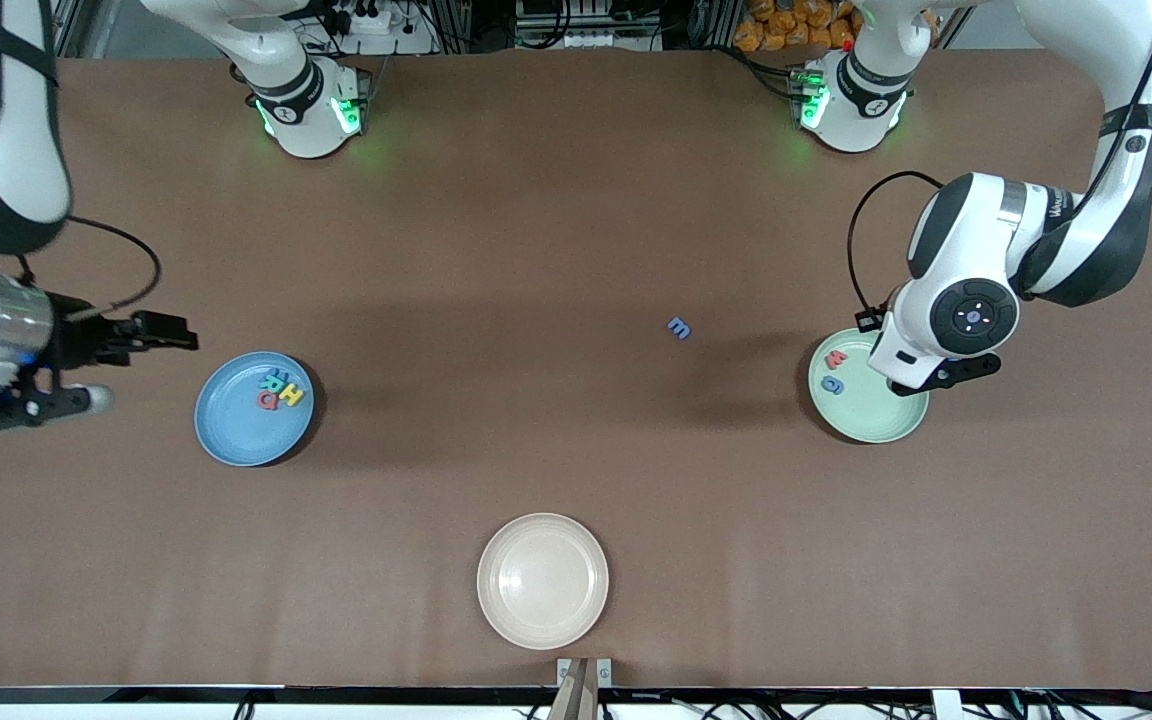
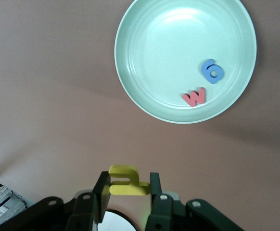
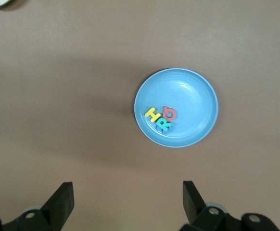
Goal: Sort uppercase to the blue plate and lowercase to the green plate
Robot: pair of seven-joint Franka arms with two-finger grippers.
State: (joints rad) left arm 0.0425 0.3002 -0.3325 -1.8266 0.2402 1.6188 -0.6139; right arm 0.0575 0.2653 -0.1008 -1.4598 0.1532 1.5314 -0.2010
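Holding the yellow h point(image 2: 125, 181) clamped between its fingers, the left gripper point(image 2: 126, 190) hangs over the green plate point(image 1: 881, 425), where w point(image 1: 836, 357) and g point(image 1: 834, 384) already sit. Looks like a straight drop. Blue m point(image 1: 679, 328) lies alone on the desk, toward the middle, nearer the left arm. Right gripper point(image 3: 125, 195) moves away from the blue plate point(image 1: 231, 430), spread wide.

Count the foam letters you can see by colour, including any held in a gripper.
Yellow: 2, H on the blue plate, h held in the left gripper.
Red: 2, Q, w on the green plate.
Blue: 3, g, m on the table, one partly under the R.
Teal: 1, R.
Total: 8 visible.
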